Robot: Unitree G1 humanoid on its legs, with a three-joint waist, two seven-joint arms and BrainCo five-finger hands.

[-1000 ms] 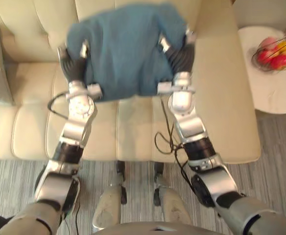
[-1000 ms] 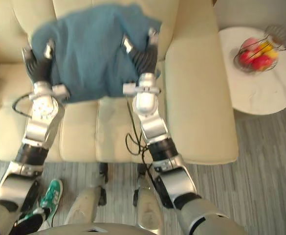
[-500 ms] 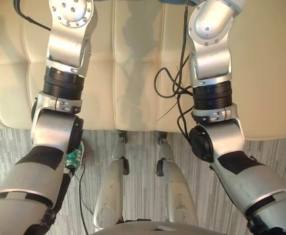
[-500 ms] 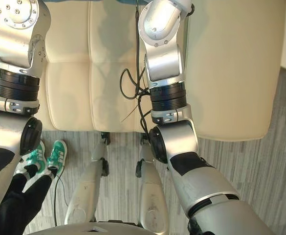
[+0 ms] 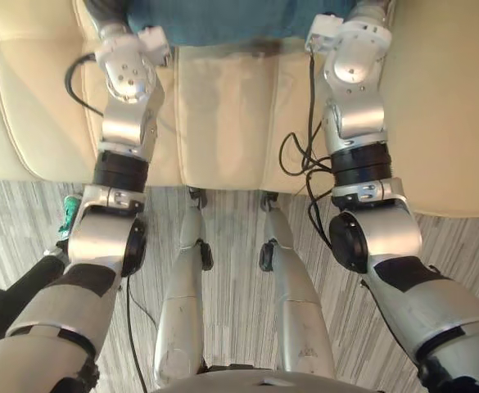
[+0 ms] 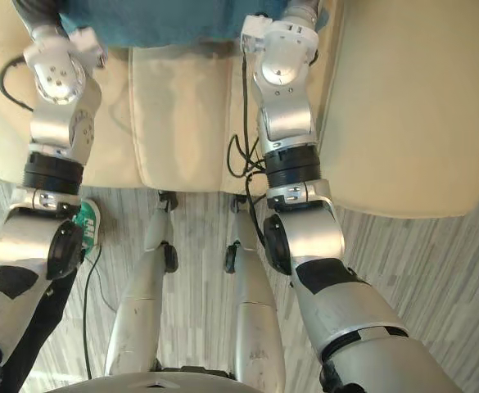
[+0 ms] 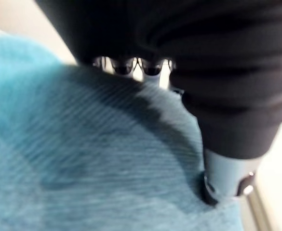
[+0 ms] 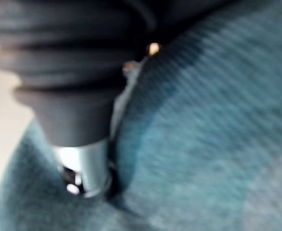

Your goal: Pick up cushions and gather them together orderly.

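While clamping the blue cushion (image 5: 223,20) between both hands, leaning over the cream sofa (image 5: 223,106).

Gripping one side with the left hand (image 7: 225,175), with thumb dug deep into the ribbed fabric and fingertips (image 7: 124,66) hooked past the cushion's far edge; gripping the other side with the right hand (image 8: 83,163), with thumb likewise sunk into the cloth. Holding the cushion between the two wrists, above the sofa seat; cannot tell whether resting on the seat or lifted off it. Below the sofa's front edge, striped grey floor (image 5: 468,246), with a person's green shoe (image 6: 86,225) and dark trouser leg (image 5: 10,295) just beside the left arm.
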